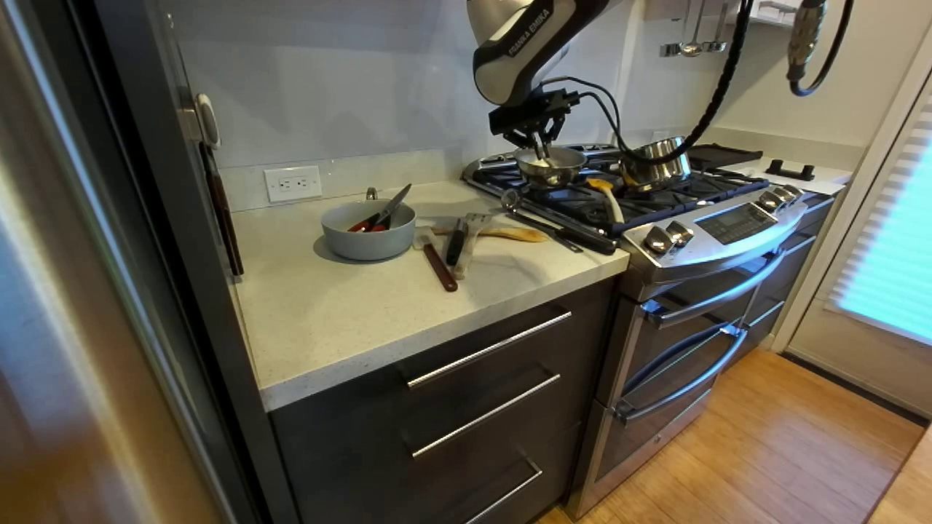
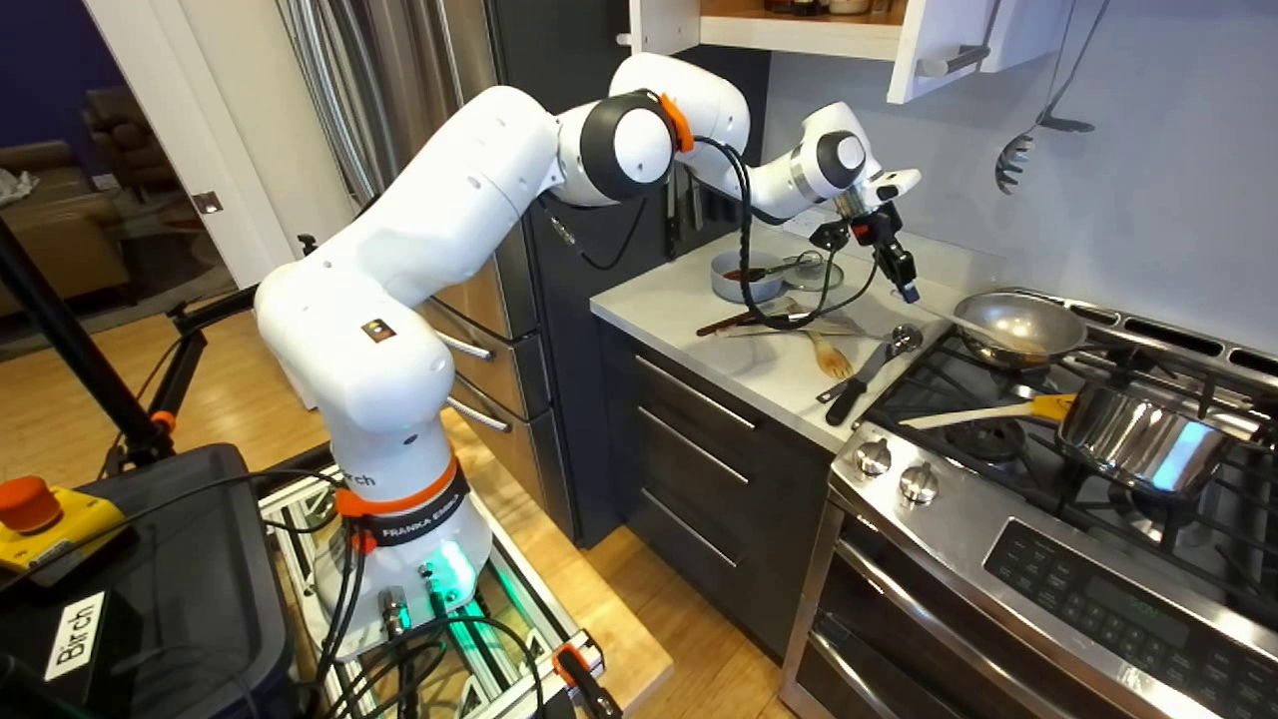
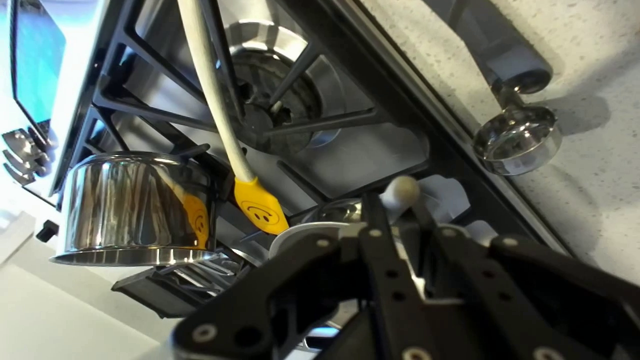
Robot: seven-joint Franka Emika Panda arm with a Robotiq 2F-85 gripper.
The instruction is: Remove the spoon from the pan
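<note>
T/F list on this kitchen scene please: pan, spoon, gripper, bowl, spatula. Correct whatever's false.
1. The pan sits on the stove. True.
2. The grey bowl stands on the stove. False: the grey bowl stands on the counter.
3. In the wrist view, the handle end of the spoon shows between the fingertips of the gripper. True.
4. That spoon is wholly outside the pan. False: it slants over the rim into the pan.
5. The yellow spatula head bears a smiley face. True.

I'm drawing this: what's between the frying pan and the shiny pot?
In the wrist view, a yellow smiley kitchen tool shows between the pan and pot, over the black grate.
</note>
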